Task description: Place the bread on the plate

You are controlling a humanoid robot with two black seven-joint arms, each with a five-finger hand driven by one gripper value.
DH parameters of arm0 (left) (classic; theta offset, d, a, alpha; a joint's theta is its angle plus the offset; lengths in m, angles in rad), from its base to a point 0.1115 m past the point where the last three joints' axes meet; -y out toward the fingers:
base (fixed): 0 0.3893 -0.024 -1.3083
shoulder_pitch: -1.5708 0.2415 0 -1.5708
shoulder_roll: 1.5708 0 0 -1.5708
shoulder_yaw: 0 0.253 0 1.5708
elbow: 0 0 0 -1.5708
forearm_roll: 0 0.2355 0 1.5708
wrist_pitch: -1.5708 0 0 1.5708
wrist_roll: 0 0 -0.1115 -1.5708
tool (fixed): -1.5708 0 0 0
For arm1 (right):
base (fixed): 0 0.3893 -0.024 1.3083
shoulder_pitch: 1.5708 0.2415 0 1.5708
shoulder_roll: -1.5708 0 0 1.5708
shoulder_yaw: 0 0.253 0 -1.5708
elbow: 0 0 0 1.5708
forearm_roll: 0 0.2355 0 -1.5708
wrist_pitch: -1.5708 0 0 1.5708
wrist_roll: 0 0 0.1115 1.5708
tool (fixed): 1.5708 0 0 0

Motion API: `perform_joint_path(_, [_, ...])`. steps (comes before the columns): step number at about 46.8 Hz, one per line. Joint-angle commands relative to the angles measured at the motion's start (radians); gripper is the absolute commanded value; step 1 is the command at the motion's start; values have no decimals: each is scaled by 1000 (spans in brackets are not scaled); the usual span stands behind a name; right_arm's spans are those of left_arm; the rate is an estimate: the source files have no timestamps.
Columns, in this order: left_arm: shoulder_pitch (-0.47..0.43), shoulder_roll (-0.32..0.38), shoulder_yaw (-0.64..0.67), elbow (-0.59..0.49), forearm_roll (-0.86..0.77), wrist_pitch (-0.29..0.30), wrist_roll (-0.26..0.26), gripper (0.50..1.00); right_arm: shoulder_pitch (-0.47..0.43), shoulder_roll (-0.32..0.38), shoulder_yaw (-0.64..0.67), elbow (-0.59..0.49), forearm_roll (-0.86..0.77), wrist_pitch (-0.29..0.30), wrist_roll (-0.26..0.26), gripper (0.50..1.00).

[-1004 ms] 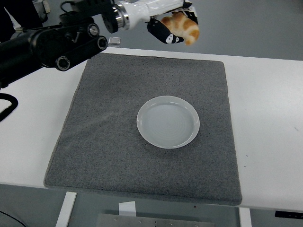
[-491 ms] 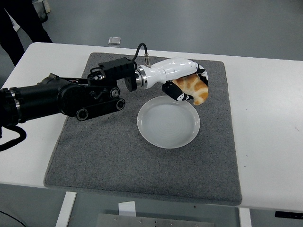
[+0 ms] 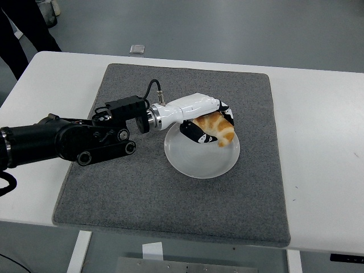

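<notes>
A golden-brown piece of bread (image 3: 218, 128) is held in my left hand (image 3: 206, 120), whose white and black fingers are curled around it. The hand hangs low over the back part of the round white plate (image 3: 199, 161), which lies near the middle of the grey mat (image 3: 125, 187). The bread's lower end points down toward the plate's right side; whether it touches the plate I cannot tell. My black left arm (image 3: 62, 141) reaches in from the left edge across the mat. The right arm does not show.
The grey mat covers most of the white table (image 3: 324, 148). A small flat silvery object (image 3: 136, 49) lies on the floor beyond the table's far edge. A person's dark legs (image 3: 28, 25) stand at the top left.
My left hand with the bread has come down from high above the mat's far edge, moving nearer and lower, until it sits just over the plate.
</notes>
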Motion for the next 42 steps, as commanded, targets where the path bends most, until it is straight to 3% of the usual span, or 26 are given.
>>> perform_joint_path(1, [18,8,1,-16,1,0,0,500,0,0,0,0,0,0,0,952])
perform_joint_path(42, [85,36,3,-13,-3,32,-4,500,0,0,0,0,0,0,0,952])
